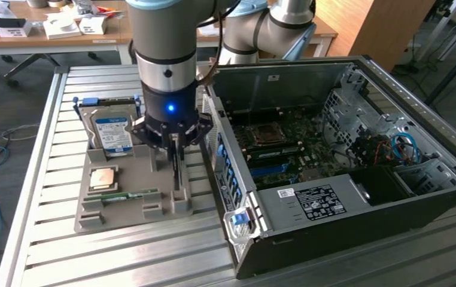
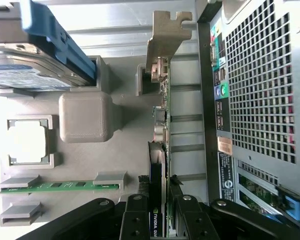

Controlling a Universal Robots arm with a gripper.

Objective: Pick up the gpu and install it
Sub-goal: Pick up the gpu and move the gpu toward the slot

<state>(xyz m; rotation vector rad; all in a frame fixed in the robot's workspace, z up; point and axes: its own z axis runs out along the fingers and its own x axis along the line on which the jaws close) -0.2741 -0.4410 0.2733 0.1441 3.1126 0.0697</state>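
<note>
Gripping the card near its end

Gripper (image 2: 161, 202) is clamped across the gpu (image 2: 160, 160), which stands on edge in the grey holder (image 2: 130, 150) just beside the computer case (image 2: 260, 90). Likely light, stiff and fragile: best held by the board faces, sparing the fan and connector.

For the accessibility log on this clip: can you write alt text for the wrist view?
The pincer straddles the gpu, which stands on edge in a slot of a grey parts holder beside the perforated rear of a computer case. The holder also carries a hard drive, a processor and a memory stick.
</note>
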